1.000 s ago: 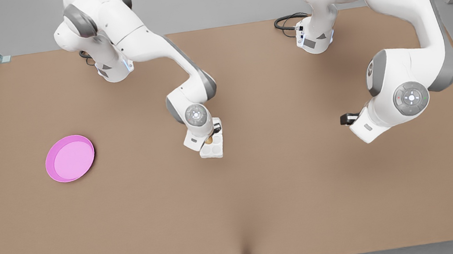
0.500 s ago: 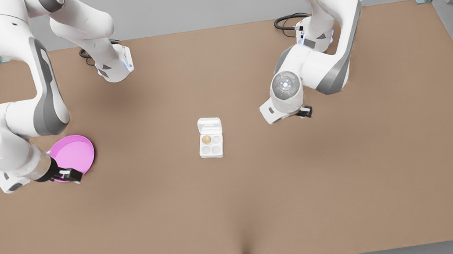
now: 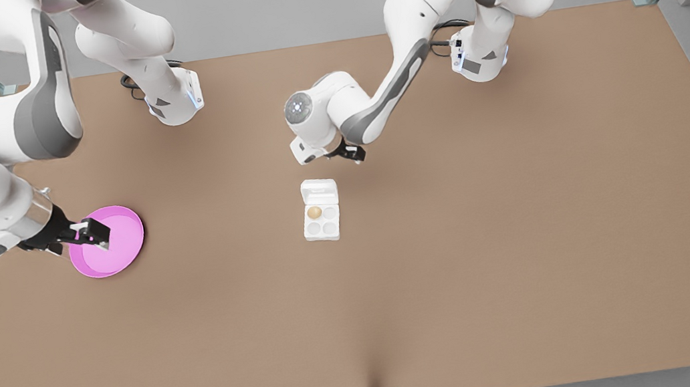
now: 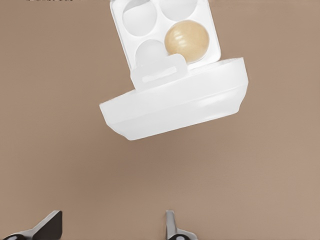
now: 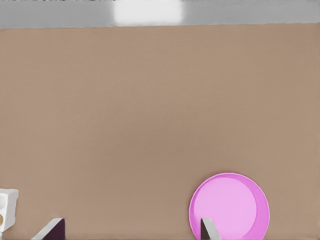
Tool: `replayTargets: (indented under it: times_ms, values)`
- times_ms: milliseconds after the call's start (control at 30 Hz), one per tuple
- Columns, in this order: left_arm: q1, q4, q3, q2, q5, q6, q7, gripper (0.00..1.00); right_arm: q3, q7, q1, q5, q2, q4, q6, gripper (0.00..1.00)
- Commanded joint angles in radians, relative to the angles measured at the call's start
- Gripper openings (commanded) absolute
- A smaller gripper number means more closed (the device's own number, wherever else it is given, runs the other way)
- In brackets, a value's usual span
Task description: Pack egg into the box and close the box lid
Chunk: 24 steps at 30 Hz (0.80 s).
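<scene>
At mid-bench (image 3: 464, 271) the egg (image 3: 314, 212) is seen seated in a cup of the box (image 3: 322, 220), box lid (image 3: 319, 192) open. Just behind it, the left tool (image 3: 349, 153) is held empty, fingers apart. Over the pink plate (image 3: 122, 241), the right tool (image 3: 95, 233) is spread too.

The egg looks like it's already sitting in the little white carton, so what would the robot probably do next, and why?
Probably the left gripper, open and hovering just behind the box lid, should come down to the lid and tip it forward. The egg already sits in a cup of the box, while the lid stands open. The right gripper waits open over the pink plate.
</scene>
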Motion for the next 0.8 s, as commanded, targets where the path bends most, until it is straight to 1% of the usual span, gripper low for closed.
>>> replayTargets:
  times_ms: [0, 33, 67, 100, 167, 233, 333, 433, 467, 500, 533, 600, 633, 667, 700, 733, 767]
  values:
    - [0.000, 0.030, 0.005, 0.037, 0.037, 0.115, -0.445, 1.00, 0.001, -0.092, 0.006, -0.016, -0.025, -0.007, -0.047, 1.00]
    - [0.004, 0.058, 0.012, 0.058, 0.040, 0.115, -0.445, 1.00, 0.001, -0.094, 0.008, -0.016, -0.022, -0.005, -0.038, 1.00]
    - [0.002, 0.078, 0.022, 0.086, 0.063, 0.115, -0.445, 1.00, 0.019, -0.094, 0.011, -0.007, -0.012, 0.001, -0.030, 1.00]
    - [0.008, 0.086, 0.023, 0.098, 0.066, 0.117, -0.445, 1.00, 0.070, -0.071, 0.011, -0.021, -0.019, 0.007, -0.031, 1.00]
    - [0.014, 0.135, 0.043, 0.123, 0.066, 0.117, -0.437, 1.00, 0.051, -0.068, -0.012, -0.016, -0.003, 0.007, -0.024, 1.00]
    - [0.027, 0.181, 0.043, 0.124, 0.065, 0.109, -0.433, 1.00, 0.051, -0.069, -0.040, -0.010, 0.008, 0.007, -0.005, 1.00]
    - [0.043, 0.228, 0.045, 0.126, 0.065, 0.100, -0.428, 1.00, 0.053, -0.068, -0.037, -0.010, 0.008, 0.007, -0.007, 1.00]
    - [0.105, 0.244, 0.045, 0.124, 0.065, 0.098, -0.374, 1.00, 0.053, -0.068, -0.038, -0.010, 0.009, 0.007, -0.005, 1.00]
    - [0.145, 0.247, 0.043, 0.101, 0.065, 0.042, -0.327, 1.00, 0.053, -0.069, -0.043, -0.009, 0.011, 0.007, -0.005, 1.00]
    - [0.210, 0.250, 0.040, 0.033, 0.060, -0.066, -0.216, 1.00, 0.053, -0.069, -0.043, -0.012, 0.011, 0.007, -0.005, 1.00]
    - [0.286, 0.251, 0.037, -0.032, 0.061, -0.241, -0.123, 1.00, 0.053, -0.069, -0.043, -0.015, 0.012, 0.007, -0.005, 1.00]
    - [0.355, 0.253, 0.032, -0.067, 0.025, -0.278, -0.123, 1.00, 0.053, -0.069, -0.044, -0.015, 0.023, 0.007, -0.004, 1.00]
    - [0.401, 0.247, 0.032, -0.107, -0.012, -0.324, -0.120, 1.00, 0.053, -0.069, -0.044, -0.016, 0.023, 0.007, -0.004, 1.00]
    - [0.497, 0.241, 0.028, -0.147, -0.012, -0.371, -0.106, 1.00, 0.053, -0.069, -0.044, -0.016, 0.024, 0.007, -0.005, 1.00]
    - [0.646, 0.216, -0.037, -0.184, -0.008, -0.431, 0.191, 1.00, 0.051, -0.069, -0.043, -0.019, 0.023, 0.007, -0.004, 1.00]
    - [0.632, 0.185, 0.092, -0.257, -0.032, -0.472, 0.569, 1.00, 0.051, -0.069, -0.043, -0.019, 0.024, 0.007, -0.004, 1.00]
    - [0.697, 0.179, 0.193, -0.325, -0.257, -0.476, 0.681, 1.00, 0.051, -0.071, -0.043, -0.019, 0.023, 0.007, -0.005, 1.00]
